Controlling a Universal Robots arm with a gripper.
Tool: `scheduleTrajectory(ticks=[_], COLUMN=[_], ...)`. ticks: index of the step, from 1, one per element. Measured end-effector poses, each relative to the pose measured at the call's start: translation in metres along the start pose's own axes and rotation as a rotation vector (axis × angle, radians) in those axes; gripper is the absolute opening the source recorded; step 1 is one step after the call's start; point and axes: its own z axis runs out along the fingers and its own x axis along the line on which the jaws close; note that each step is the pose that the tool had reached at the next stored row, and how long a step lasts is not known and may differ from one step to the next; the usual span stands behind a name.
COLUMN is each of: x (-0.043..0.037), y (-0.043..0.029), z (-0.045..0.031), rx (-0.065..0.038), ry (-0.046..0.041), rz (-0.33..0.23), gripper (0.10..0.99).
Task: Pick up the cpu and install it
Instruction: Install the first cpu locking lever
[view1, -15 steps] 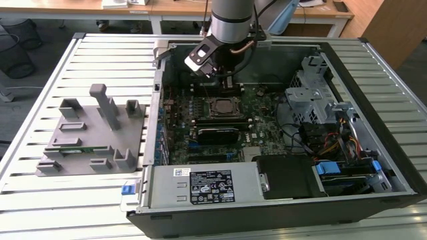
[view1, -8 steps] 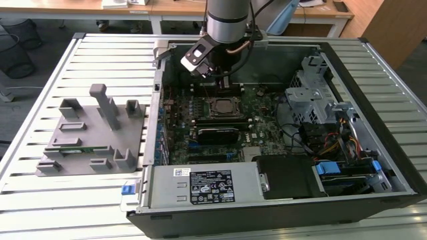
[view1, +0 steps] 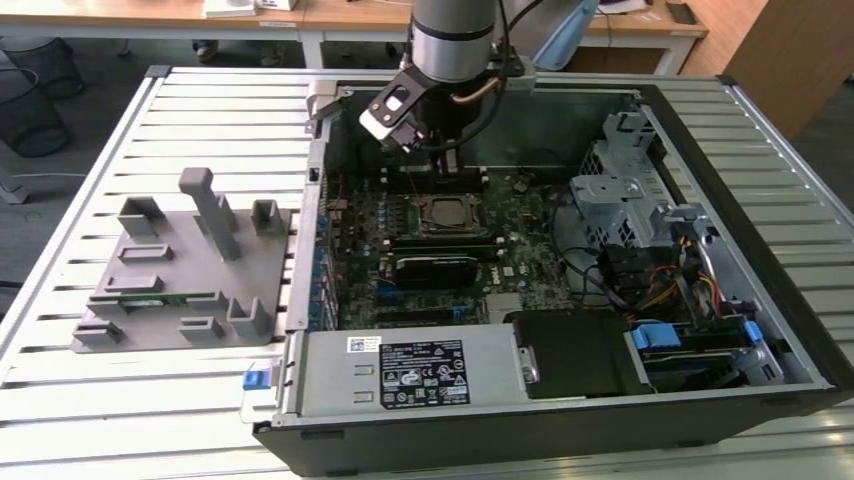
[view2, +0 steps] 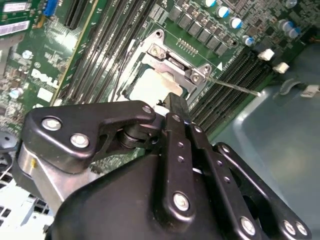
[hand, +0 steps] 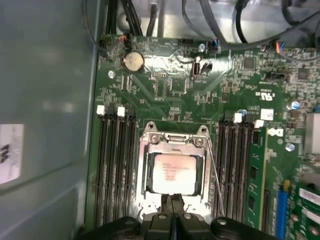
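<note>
Inside the computer case (view1: 534, 435), cpu (hand: 172, 172) lies in its socket (hand: 172, 141), seen in both wrist views; gripper (hand: 172, 199) hovers at its edge, jaws clenched, empty. Exterior view adds grey rack (view1: 174, 270) alongside.

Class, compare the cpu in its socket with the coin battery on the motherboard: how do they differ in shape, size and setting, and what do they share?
The cpu is square; the coin battery is round. The cpu is clearly larger than the battery. The cpu sits inside a metal socket frame, right at the claw; the battery lies beyond the socket, away from the claw. Both are silvery and lie flat on the green motherboard.
</note>
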Motion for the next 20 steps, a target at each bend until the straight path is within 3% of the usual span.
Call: scheduleTrajectory(ticks=[6,8,11,20], x=[0.0005,0.0006,0.0007,0.0007], y=[0.0005,0.0004,0.0003,0.0003], z=[-0.0267,-0.0316,-0.0318,-0.0318], rx=[0.0,0.0,0.0,0.004], ry=[0.0001,-0.0002,0.0007,0.004], rz=[0.0,-0.001,-0.027,-0.19], gripper=[0.106,0.106,0.106,0.106])
